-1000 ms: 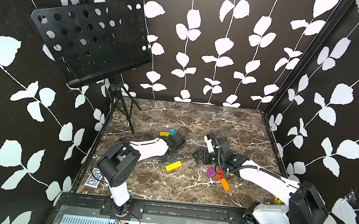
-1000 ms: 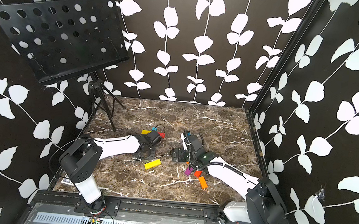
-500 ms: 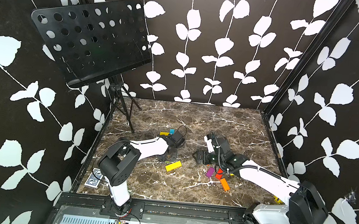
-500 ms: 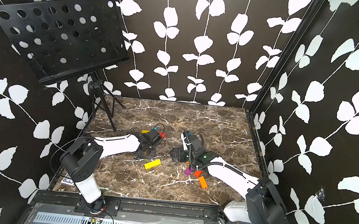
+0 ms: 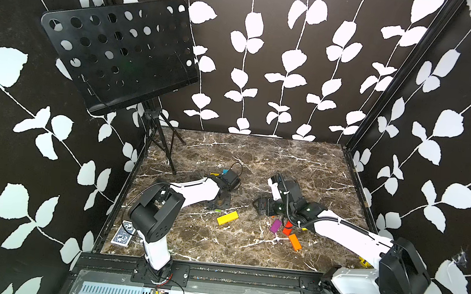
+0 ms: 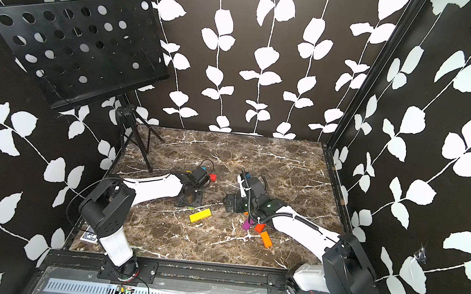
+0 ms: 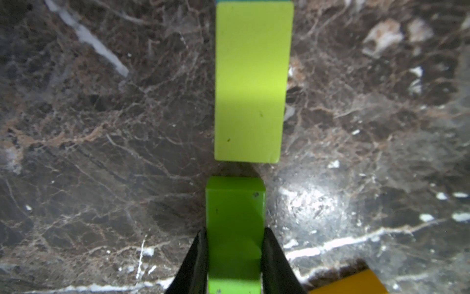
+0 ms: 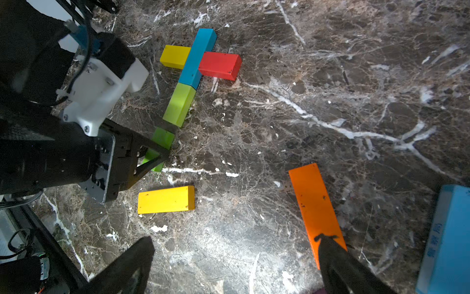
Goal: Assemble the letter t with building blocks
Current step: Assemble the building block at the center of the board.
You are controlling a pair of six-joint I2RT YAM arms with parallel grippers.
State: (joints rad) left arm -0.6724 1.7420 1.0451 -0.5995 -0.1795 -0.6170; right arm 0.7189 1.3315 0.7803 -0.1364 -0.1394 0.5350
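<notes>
The t (image 8: 193,76) lies on the table (image 8: 330,101) beside the left arm. It has a blue block (image 8: 201,51) crossed by a yellow block (image 8: 175,56) and a red block (image 8: 220,65), and a lime block (image 7: 250,84) extends the stem. The green block (image 7: 235,203) is pinched in the left gripper (image 7: 234,236). Its end stops just short of the lime block and sits slightly off its axis. To do this well, slide it until the ends touch, correct the offset, then open the jaws straight so nothing drags. I cannot tell if it rests on the table. The right gripper (image 8: 236,241) hangs spread wide near an orange block (image 8: 315,203).
</notes>
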